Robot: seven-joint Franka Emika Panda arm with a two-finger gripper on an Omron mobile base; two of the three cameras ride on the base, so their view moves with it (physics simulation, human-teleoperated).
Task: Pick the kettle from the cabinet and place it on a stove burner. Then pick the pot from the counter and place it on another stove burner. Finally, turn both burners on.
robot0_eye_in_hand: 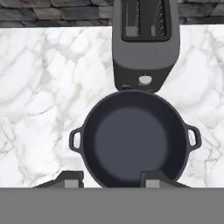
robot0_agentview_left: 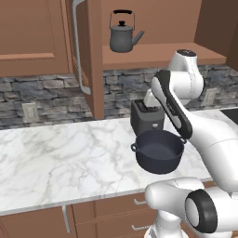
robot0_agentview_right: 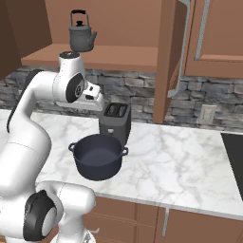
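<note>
The small dark grey kettle (robot0_agentview_left: 123, 36) (robot0_agentview_right: 82, 34) stands on the bare shelf of the brown cabinet (robot0_agentview_left: 153, 58), whose door (robot0_agentview_left: 82, 51) hangs open. The wide dark pot (robot0_agentview_left: 159, 151) (robot0_agentview_right: 99, 155) (robot0_eye_in_hand: 133, 140) rests on the marble counter (robot0_agentview_left: 56, 158) just in front of a toaster. My gripper (robot0_eye_in_hand: 113, 181) hovers above the pot's near rim and looks straight down into it. Its fingertips (robot0_eye_in_hand: 72, 179) stand apart with nothing between them, so it is open. A black corner of the cooktop (robot0_agentview_right: 235, 152) (robot0_agentview_left: 231, 114) shows at the frame edge; the burners are out of view.
A boxy black toaster (robot0_agentview_left: 146, 116) (robot0_agentview_right: 115, 121) (robot0_eye_in_hand: 144, 43) sits right behind the pot, against the stone backsplash. The open cabinet door with its long grey bar handle (robot0_agentview_right: 182, 57) juts out over the counter. Wall outlets (robot0_agentview_left: 29, 111) (robot0_agentview_right: 207, 114) sit in the backsplash.
</note>
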